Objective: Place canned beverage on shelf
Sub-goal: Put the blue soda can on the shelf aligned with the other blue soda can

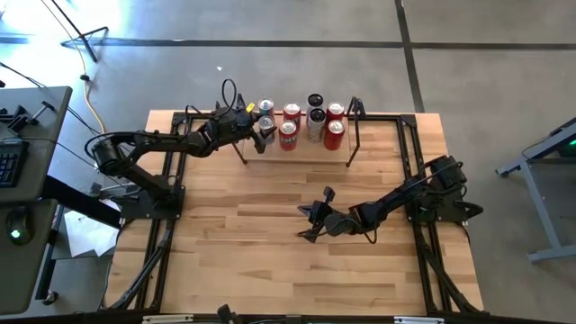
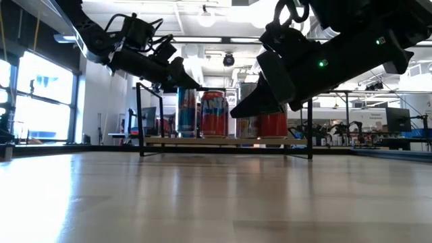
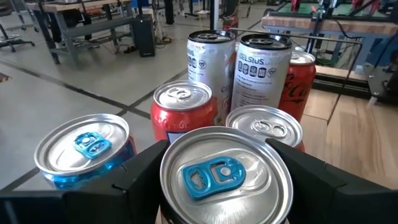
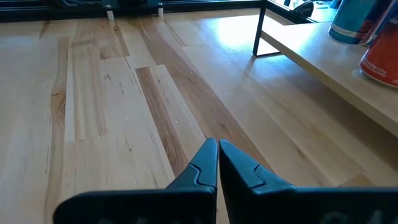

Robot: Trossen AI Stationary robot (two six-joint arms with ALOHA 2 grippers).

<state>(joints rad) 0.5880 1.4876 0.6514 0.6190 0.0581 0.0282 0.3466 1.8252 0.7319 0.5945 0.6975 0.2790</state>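
Observation:
The shelf (image 1: 310, 153) is a low light-wood plank on black rod frames at the table's far middle. It also shows in the low view (image 2: 223, 141). Several cans stand on it, red (image 1: 288, 135), silver (image 1: 316, 121) and blue. My left gripper (image 1: 262, 129) reaches in from the left and is part open around a can with a silver top and blue tab (image 3: 227, 177) at the shelf's left end. My right gripper (image 1: 311, 220) is shut and empty over the table's middle, and also shows in its wrist view (image 4: 217, 149). My left gripper has the can between its two open fingers (image 3: 146, 171), one on each side of the can's upper wall just below the rim (image 3: 180, 155). The fingers slant down from the table's left. The can (image 2: 187, 111) is upright, its bottom at the shelf plank.
Other cans crowd close around the one between my left fingers: a blue-tabbed can (image 3: 84, 149), a red can (image 3: 183, 109), a silver-topped can (image 3: 264, 127) and two tall pale cans (image 3: 261, 68). Black frame rails run along the table's sides. Bare wooden tabletop (image 4: 124, 112) lies in front of the shelf.

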